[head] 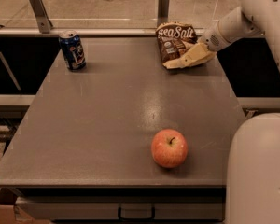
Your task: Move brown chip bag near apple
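The brown chip bag (173, 40), dark brown with white "Sea Salt" lettering, stands at the far right of the grey table (102, 115). The red-orange apple (169, 148) sits near the table's front edge, right of centre, well apart from the bag. My gripper (185, 60), tan coloured, reaches in from the right and lies against the lower right side of the bag, low over the table. The white arm (252, 13) runs up and to the right from it.
A blue soda can (72, 50) stands at the far left of the table. A rail with two metal posts (39, 10) runs behind the table. A white part of my body (259, 167) fills the lower right corner.
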`<state>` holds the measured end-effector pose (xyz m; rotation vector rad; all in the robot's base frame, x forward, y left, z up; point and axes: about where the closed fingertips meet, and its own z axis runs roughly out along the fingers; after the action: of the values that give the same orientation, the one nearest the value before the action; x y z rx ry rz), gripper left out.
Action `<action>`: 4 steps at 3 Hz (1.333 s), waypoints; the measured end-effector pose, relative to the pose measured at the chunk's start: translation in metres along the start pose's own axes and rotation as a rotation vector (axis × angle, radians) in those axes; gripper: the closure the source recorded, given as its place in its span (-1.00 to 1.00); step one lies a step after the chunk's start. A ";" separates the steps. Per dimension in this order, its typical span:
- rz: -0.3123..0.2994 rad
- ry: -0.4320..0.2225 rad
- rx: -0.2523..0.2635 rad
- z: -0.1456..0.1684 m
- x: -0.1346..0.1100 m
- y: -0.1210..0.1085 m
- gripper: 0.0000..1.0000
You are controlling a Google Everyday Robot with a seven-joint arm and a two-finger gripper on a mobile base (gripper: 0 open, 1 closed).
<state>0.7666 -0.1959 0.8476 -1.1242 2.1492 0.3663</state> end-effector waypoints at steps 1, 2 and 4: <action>0.018 0.021 -0.013 0.012 0.006 -0.002 -0.17; 0.018 0.018 -0.015 0.011 0.006 -0.002 0.28; 0.017 0.018 -0.015 0.007 0.002 -0.002 1.00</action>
<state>0.7704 -0.1948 0.8409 -1.1217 2.1764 0.3819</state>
